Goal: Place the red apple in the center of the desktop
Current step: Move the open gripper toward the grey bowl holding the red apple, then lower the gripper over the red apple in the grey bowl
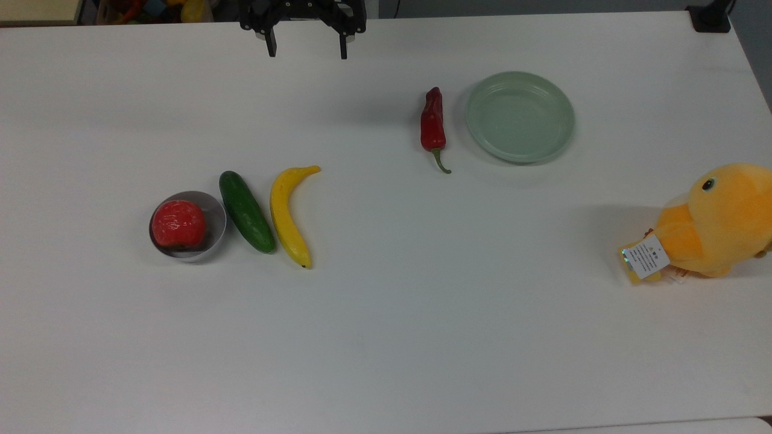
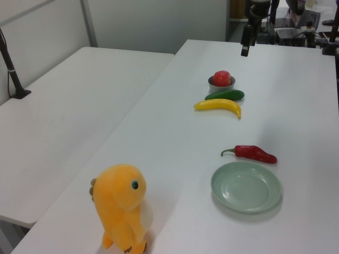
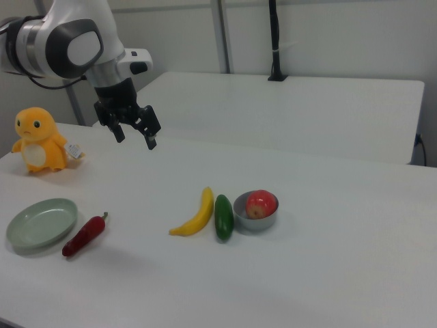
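Apple [image 1: 178,224], round and glossy red with pale flecks of shine, sits inside a small grey bowl [image 1: 215,214] with a smooth metallic-looking wall, toward the top view's left of the white counter [image 1: 422,313]. Just beside the bowl lies a dark green cucumber [image 1: 246,211], a blunt-ended cylinder, and next to that a curved yellow banana [image 1: 288,214] with a dark tip; the two lie side by side, very close. Well apart, toward the top view's right, a long wrinkled dark-red chili pepper [image 1: 433,125] with a green stem lies just beside a round, shallow pale-green plate [image 1: 520,116], not touching it. A fuzzy orange plush dinosaur [image 1: 715,220] with a paper tag stands at the top view's right edge. The black claw [image 1: 307,51] hangs above the counter's far edge, its two fingers spread wide apart and holding nothing, well away from the apple.
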Motion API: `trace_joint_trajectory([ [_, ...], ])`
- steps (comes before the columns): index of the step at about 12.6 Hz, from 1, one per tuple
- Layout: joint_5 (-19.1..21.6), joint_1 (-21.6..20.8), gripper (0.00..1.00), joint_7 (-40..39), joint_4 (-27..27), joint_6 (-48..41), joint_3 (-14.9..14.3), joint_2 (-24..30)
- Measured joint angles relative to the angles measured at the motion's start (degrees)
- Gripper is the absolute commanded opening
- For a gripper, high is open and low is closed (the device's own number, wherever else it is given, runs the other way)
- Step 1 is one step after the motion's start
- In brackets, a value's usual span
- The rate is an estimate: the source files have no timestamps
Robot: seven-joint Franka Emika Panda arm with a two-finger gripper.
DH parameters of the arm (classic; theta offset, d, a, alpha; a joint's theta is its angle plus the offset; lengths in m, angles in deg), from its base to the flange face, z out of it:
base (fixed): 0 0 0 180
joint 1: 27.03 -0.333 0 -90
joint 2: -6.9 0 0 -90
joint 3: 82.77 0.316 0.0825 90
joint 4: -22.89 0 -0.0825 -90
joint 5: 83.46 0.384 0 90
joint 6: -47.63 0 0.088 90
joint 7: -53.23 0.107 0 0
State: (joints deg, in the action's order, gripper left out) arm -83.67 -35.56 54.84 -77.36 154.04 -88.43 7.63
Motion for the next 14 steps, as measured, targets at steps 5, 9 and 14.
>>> trace_joint_trajectory([
  [5, -0.01, 0.69, 1.00, -0.12, 0.56, 5.53, -1.01, -2.82],
  [9, -0.05, 3.83, 1.00, -0.35, 1.79, 11.79, -1.15, -7.43],
  [14, -3.39, 8.75, 1.00, -0.51, 2.11, 22.00, -1.32, -14.15],
])
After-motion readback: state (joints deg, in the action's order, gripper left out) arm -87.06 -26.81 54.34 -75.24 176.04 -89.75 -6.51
